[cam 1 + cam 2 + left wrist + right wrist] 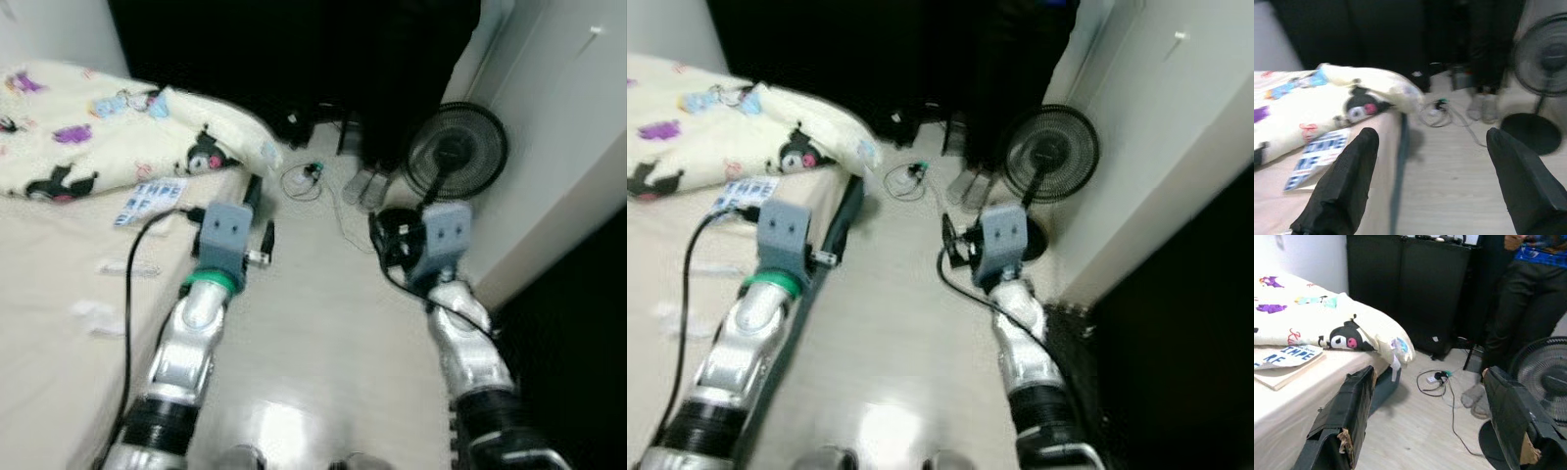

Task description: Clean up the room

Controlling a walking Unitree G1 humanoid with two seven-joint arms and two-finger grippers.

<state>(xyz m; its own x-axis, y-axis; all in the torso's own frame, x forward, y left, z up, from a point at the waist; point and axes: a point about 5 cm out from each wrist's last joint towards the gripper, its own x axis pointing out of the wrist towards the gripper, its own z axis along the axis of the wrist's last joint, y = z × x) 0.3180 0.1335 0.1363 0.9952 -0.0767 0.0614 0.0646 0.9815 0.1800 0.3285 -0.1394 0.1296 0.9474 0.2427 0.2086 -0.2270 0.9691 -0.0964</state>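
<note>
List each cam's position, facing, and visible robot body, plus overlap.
Head stereo pair: looks down; both silver arms, left gripper, right gripper.
Left wrist: along open black fingers toward cartoon-print cream blanket.
Right wrist: along open fingers; person's dark trousers.
Shared: black pedestal fan, dark grey cable coil.

Glossy pale wood-look floor (313,333); soft printed cloth blanket (108,137).

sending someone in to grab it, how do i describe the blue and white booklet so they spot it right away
Start at the bed along the robot's left. On its bare sheet, just below the edge of the cream cartoon-print blanket, lies the booklet. It is flat, rectangular and white with bold blue lettering, unlike the soft blanket beside it with its black-and-pink characters.
</note>
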